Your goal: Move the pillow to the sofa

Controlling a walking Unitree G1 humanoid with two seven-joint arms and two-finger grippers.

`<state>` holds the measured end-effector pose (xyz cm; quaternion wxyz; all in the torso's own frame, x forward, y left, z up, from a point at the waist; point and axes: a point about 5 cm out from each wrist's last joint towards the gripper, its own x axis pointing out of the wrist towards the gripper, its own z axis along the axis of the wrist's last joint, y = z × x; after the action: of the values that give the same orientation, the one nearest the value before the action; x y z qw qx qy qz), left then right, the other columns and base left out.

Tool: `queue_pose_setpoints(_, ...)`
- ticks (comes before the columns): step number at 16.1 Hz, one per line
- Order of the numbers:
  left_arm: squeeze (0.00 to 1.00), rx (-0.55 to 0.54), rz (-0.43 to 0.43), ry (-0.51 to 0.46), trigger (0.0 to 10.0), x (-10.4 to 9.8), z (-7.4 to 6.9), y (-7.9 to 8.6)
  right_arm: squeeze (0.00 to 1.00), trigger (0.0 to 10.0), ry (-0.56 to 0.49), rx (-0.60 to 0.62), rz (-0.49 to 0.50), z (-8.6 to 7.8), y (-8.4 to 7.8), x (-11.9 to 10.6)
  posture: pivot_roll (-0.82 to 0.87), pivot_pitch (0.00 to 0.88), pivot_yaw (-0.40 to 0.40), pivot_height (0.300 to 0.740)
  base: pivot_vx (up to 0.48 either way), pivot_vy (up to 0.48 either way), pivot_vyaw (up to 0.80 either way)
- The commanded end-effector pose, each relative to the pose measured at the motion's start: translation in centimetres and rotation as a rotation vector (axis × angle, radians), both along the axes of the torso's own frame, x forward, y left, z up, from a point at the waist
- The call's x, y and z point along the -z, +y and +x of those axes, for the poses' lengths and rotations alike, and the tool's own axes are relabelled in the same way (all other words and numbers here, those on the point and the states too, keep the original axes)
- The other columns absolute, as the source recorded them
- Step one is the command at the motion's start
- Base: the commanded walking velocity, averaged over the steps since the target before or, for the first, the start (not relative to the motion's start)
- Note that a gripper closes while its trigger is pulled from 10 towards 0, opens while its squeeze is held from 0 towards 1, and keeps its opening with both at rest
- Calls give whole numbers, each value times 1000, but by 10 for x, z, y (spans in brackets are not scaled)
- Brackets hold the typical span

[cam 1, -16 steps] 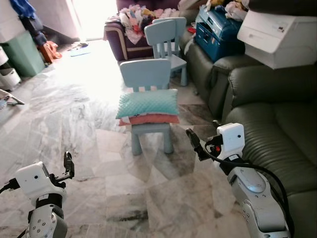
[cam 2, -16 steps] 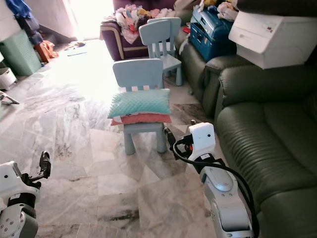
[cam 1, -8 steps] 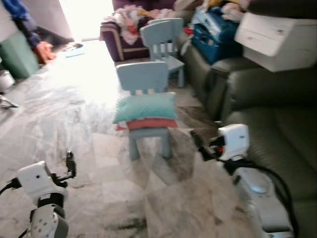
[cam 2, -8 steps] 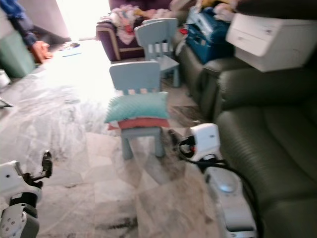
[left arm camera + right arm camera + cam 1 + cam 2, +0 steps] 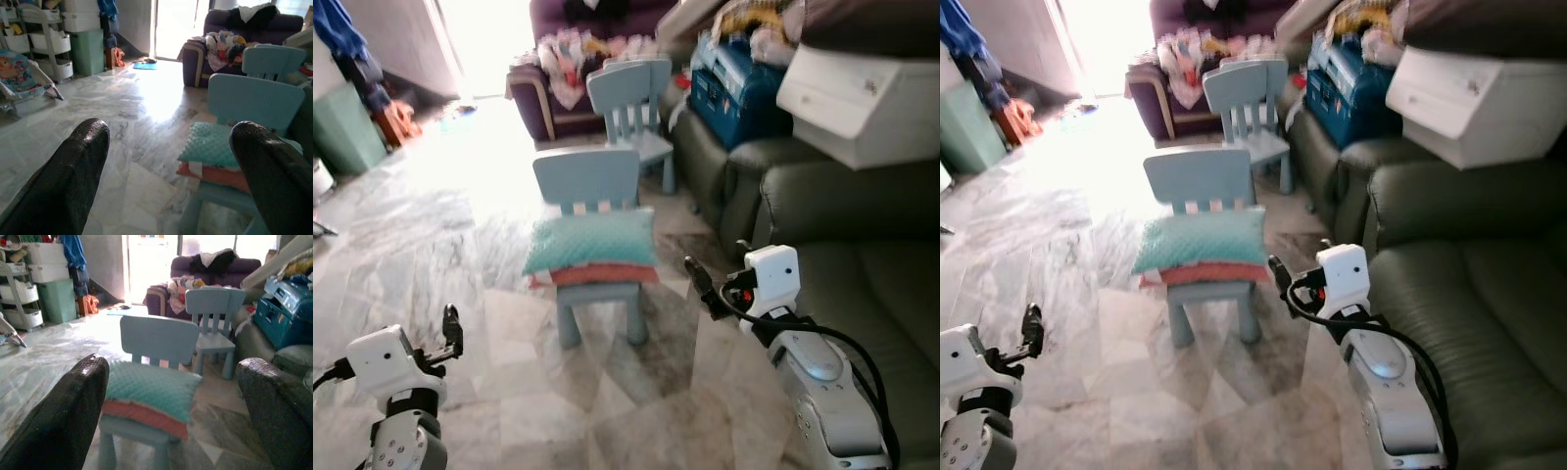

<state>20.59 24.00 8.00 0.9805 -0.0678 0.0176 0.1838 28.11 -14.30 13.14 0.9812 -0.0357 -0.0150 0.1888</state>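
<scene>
The teal, bumpy-textured rectangular pillow (image 5: 592, 242) lies flat on top of a coral-pink cushion (image 5: 598, 275), and the two are stacked on the seat of a small pale-blue plastic child's chair (image 5: 591, 201), straight ahead of both pincers and well apart from either. The right gripper (image 5: 700, 284) is held out in front of the body, nearer the stack than the other, with the pillow ahead of its tips and toward the robot's left; in the right wrist view its two black fingers (image 5: 63, 421) stand wide apart with nothing between them, framing the pillow and chair. The left gripper (image 5: 451, 331) is lower and farther from the chair, its fingers (image 5: 58, 181) likewise spread wide and empty. The dark olive leather sofa (image 5: 862, 235), where the pillow should go, sits just beside the right pincer on its outer side, and a white plastic storage box (image 5: 857, 103) rests on the sofa's back beyond it. Several risks seem likely from here: a pinch aimed too low could take the coral cushion along with the teal one, or instead of it, since they lie pressed together; a push from the fingers could slide the stack off the seat or tip the light chair; and a grasp at one soft corner could let the pillow sag and slip on the way across to the sofa.
</scene>
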Motion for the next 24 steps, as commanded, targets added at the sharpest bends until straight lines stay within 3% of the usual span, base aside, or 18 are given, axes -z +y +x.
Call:
queue_pose_setpoints(1,0,-19,29,-7,10000,-4,-1,7,0,10000,-16,-28,13,0,8,-4,-149,0,78,740,424,0,0)
queue_pose_setpoints(5,0,-18,33,-5,10000,-4,-1,7,0,10000,-15,-35,16,0,9,-3,-149,0,80,740,418,0,0)
queue_pose_setpoints(21,0,-11,33,-2,10000,-3,-1,6,0,10000,-9,-45,15,0,11,-2,-146,0,77,740,397,268,0)
queue_pose_setpoints(24,0,-37,38,15,10000,-1,0,6,0,10000,-10,-46,10,2,11,-1,-144,0,77,740,106,89,0)
